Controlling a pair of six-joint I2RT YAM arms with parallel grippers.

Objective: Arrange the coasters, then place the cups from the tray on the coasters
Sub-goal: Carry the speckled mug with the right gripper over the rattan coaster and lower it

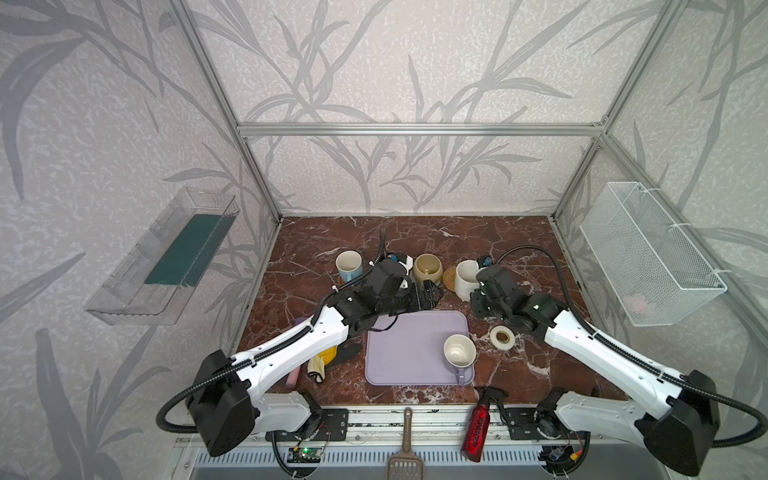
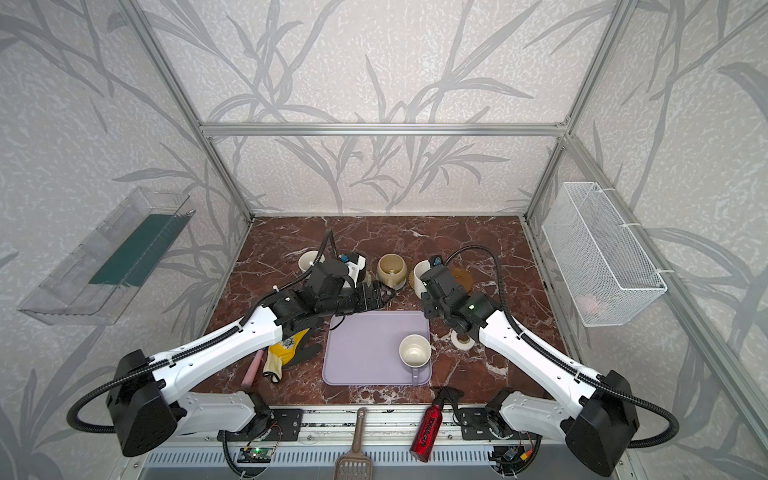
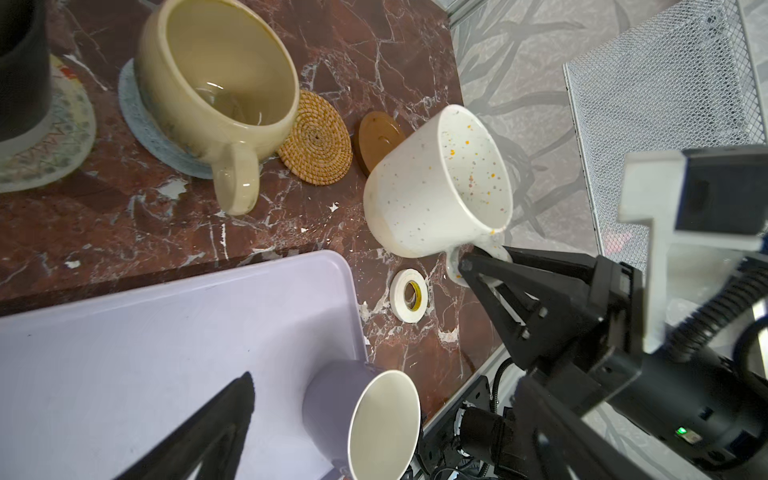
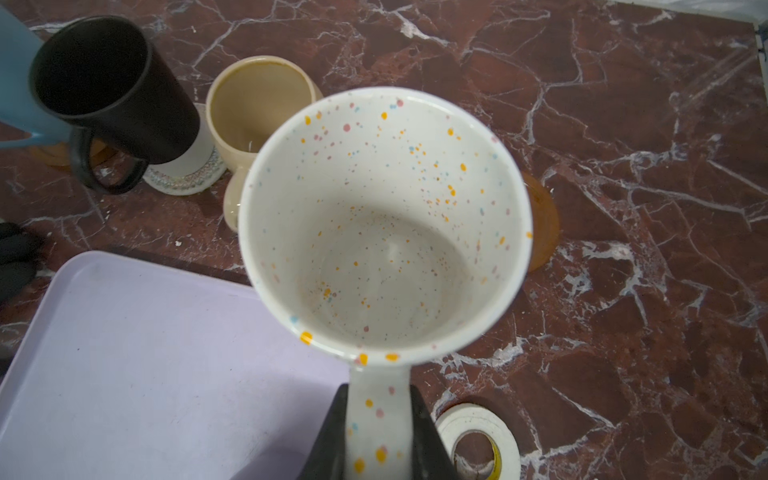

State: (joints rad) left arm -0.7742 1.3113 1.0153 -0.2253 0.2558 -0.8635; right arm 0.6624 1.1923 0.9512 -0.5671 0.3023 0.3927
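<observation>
My right fingers (image 4: 332, 436) are clamped on the handle of the speckled white cup (image 4: 382, 216), held tilted above the surface (image 1: 457, 232) at one o'clock from the tray (image 1: 399, 353), arm stretched forward. My left fingers (image 3: 216, 419) stand wide apart, empty, wrist level over the tray's eleven o'clock corner. The lavender-grey cup (image 1: 459, 353) stands on the tray at four o'clock.

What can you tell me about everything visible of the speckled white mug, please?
The speckled white mug looks glazed ceramic, dotted orange, pink and blue inside and out, and empty. The right end effector is shut on its handle, holding it mouth-up, apparently off the table, near the rattan coaster and an amber coaster.
</observation>
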